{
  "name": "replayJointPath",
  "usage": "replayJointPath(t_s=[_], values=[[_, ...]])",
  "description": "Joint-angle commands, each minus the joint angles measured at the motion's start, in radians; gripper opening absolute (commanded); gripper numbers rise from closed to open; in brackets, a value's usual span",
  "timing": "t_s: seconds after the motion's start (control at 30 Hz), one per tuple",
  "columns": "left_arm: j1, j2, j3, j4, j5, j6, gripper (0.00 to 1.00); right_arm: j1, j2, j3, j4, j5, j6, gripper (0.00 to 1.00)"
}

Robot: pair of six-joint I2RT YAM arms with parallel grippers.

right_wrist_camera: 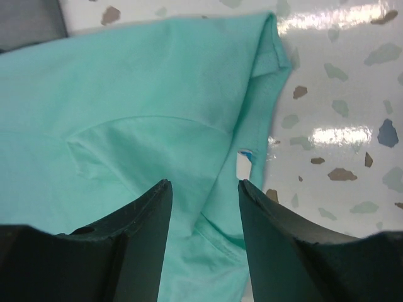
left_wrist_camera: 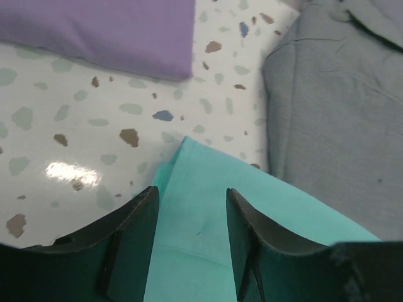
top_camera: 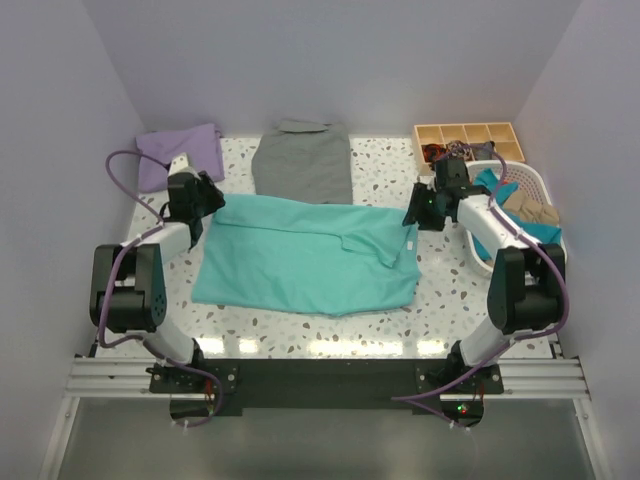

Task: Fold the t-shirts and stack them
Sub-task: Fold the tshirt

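Turquoise t-shirt (top_camera: 300,265) lies beneath left gripper (left_wrist_camera: 192,198) and right gripper (right_wrist_camera: 204,189), both parted, empty; only overhead shows the white basket (top_camera: 538,180) holding crumpled cloths (top_camera: 525,205), teal and tan.

Premises: a robotics laboratory test cell. Plain pale walls (top_camera: 60,100) box in a speckled terrazzo tabletop (top_camera: 440,290) on three sides. Aluminium rails (top_camera: 110,375) and a black base plate (top_camera: 320,372) run along the near edge and carry the left arm (top_camera: 130,285) and right arm (top_camera: 520,285); purple cables (top_camera: 110,170) loop loose from them. Laid out on the tabletop as props: turquoise t-shirt (top_camera: 300,260), lavender t-shirt (top_camera: 185,150), grey garment (top_camera: 303,165), white basket (top_camera: 535,180), wooden divided tray (top_camera: 470,135).
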Motion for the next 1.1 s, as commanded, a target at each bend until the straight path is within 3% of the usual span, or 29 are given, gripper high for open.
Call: replayJointPath(t_s=[0.0,0.17,0.33,0.57,1.07], values=[[-0.024,-0.03,0.042,0.172,0.184,-0.04,0.52,0.021,0.046,0.086,0.081,-0.089,0.027,0.51],[-0.103,0.05,0.089,0.181,0.269,-0.04,0.5,0.07,0.146,0.134,0.102,-0.152,0.044,0.5],[-0.15,0.133,0.071,0.18,0.266,-0.051,0.48,0.109,0.216,0.128,0.125,-0.146,0.055,0.5],[-0.151,0.159,-0.029,0.215,0.148,-0.04,0.47,0.11,0.278,0.097,0.09,-0.019,0.047,0.49],[-0.183,0.113,-0.088,-0.021,-0.03,-0.08,0.45,0.077,0.316,0.101,0.015,0.152,0.049,0.5]])
